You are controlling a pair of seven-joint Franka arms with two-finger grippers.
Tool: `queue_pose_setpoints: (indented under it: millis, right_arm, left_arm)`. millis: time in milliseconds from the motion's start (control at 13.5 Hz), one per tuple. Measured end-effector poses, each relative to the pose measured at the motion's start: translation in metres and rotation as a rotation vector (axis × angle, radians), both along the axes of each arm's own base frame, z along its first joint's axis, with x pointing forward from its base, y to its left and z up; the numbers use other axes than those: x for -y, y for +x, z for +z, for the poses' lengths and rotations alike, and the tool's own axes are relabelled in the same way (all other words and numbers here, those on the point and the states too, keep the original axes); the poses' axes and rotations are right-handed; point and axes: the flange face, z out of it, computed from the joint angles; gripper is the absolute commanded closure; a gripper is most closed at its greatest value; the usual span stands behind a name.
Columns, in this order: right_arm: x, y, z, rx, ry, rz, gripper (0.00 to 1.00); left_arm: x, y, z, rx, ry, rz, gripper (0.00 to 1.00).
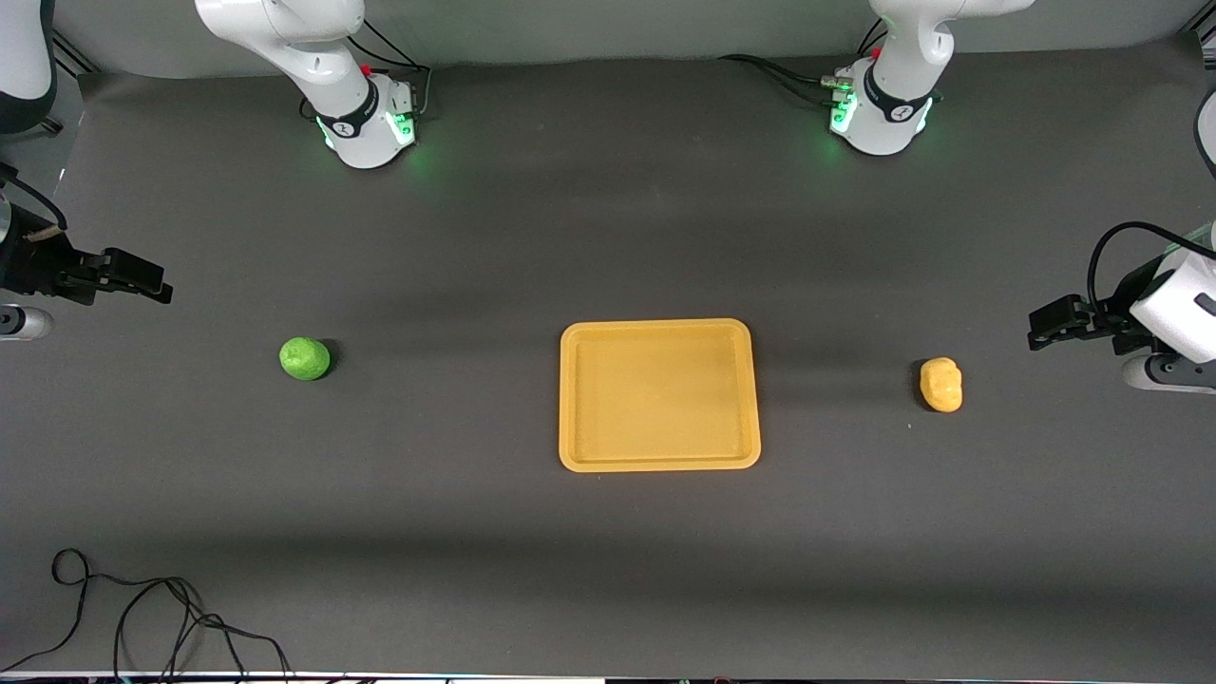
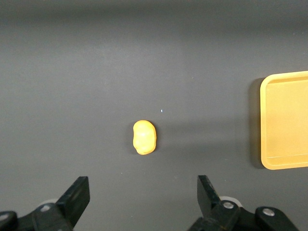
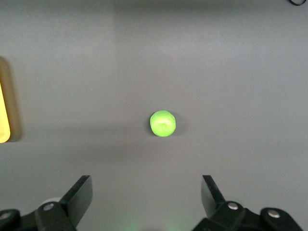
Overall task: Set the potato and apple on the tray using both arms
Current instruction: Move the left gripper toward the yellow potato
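Though unlabelled: potato [image 1: 940,384], apple [image 1: 304,358] (apart)

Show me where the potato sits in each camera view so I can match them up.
Front view: potato on the table toward the left arm's end, beside the tray.
Left wrist view: potato mid-picture, ahead of the open left gripper.
Right wrist view: not in it.
Shared landmark: the tray.

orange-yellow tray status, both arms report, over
Left gripper open, up near small lumpy yellow potato. Right gripper open, up near round green apple. Flat rectangular orange-yellow tray bare, between them. Nothing in the way.
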Motion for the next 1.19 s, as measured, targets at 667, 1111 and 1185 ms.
queue_pose_setpoints:
  millis: [667,1111,1185]
  right_arm:
    - [0.0,-0.001,-0.001,-0.009,0.0,-0.001,0.0]
    - [0.0,-0.001,-0.002,-0.012,0.001,-0.002,0.0]
    - [0.0,-0.001,-0.002,-0.012,0.001,-0.002,0.0]
  left_arm:
    - [-0.001,-0.001,-0.004,-0.006,0.003,0.0,0.01]
    - [-0.011,-0.002,-0.053,0.0,0.013,-0.008,0.01]
    - [-0.012,-0.005,-0.071,0.003,0.013,-0.01,0.01]
